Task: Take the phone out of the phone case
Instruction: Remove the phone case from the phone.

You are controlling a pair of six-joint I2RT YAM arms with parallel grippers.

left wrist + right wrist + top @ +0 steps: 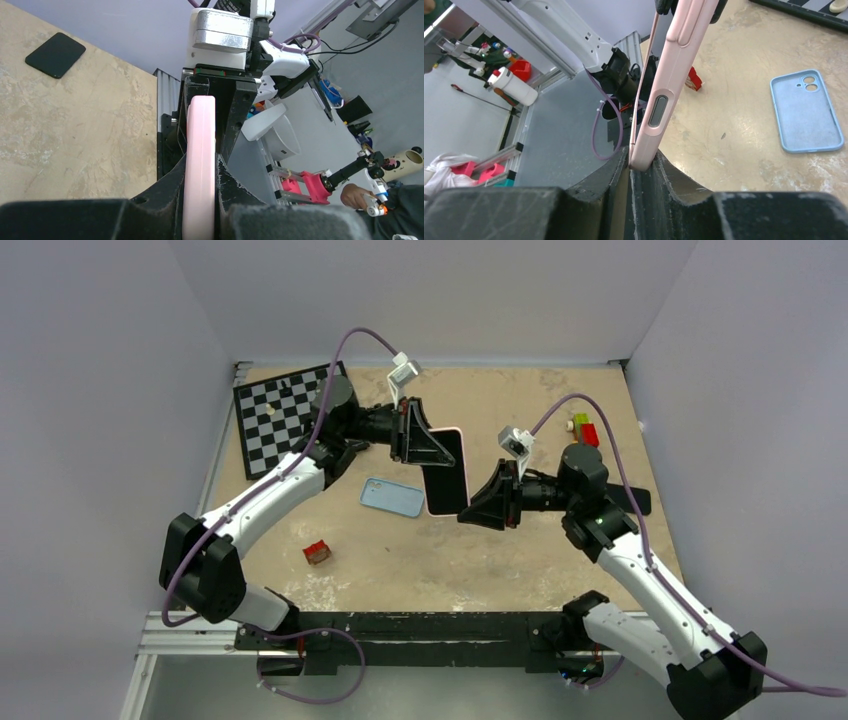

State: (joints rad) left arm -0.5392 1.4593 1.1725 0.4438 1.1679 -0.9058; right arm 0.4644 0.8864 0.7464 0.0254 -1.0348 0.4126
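A pink phone (446, 472) with a dark screen is held in the air above the table's middle, gripped by both arms. My left gripper (418, 444) is shut on its upper part; the left wrist view shows the pink edge (199, 150) pinched between both fingers. My right gripper (480, 506) is shut on the phone's lower corner; the right wrist view shows that end (672, 75) wedged between the fingers. A light blue phone case (393, 497) lies flat and empty on the table left of the phone, with two camera holes showing in the right wrist view (806, 111).
A chessboard (275, 415) lies at the back left under the left arm. A small red block (317, 552) sits near the front left. Red and green blocks (585, 429) sit at the back right. A black pad (636, 500) lies behind the right arm.
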